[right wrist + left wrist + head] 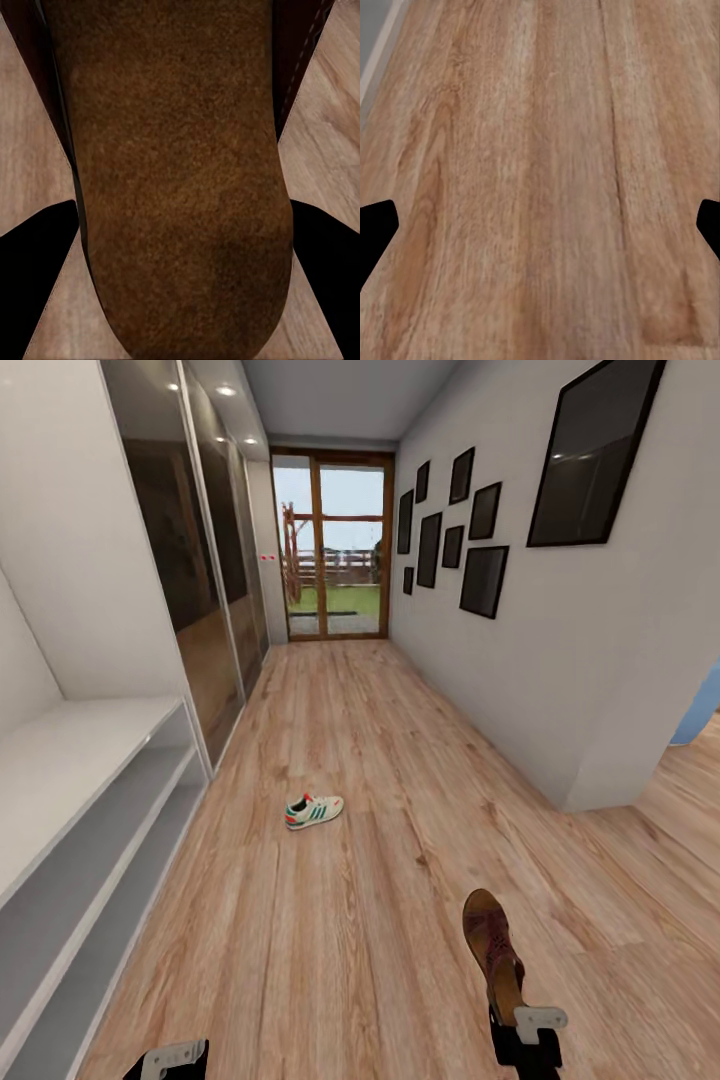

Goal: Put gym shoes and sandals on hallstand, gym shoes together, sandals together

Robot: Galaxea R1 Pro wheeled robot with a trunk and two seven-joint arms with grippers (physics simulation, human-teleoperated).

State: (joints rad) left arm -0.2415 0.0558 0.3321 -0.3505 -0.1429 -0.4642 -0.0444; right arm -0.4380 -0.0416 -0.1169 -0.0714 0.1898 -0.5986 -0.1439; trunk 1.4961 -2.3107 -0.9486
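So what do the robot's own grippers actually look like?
In the head view, the left gripper and right gripper each show a black body with a pale grey-white bracket on top. In the wrist views the fingers are plain black wedges. No cables or markings are visible.

Both grippers look the same tbh: left gripper (172, 1058) and right gripper (532, 1028) have pale grey-white plates on black bodies, probably with black fingers.
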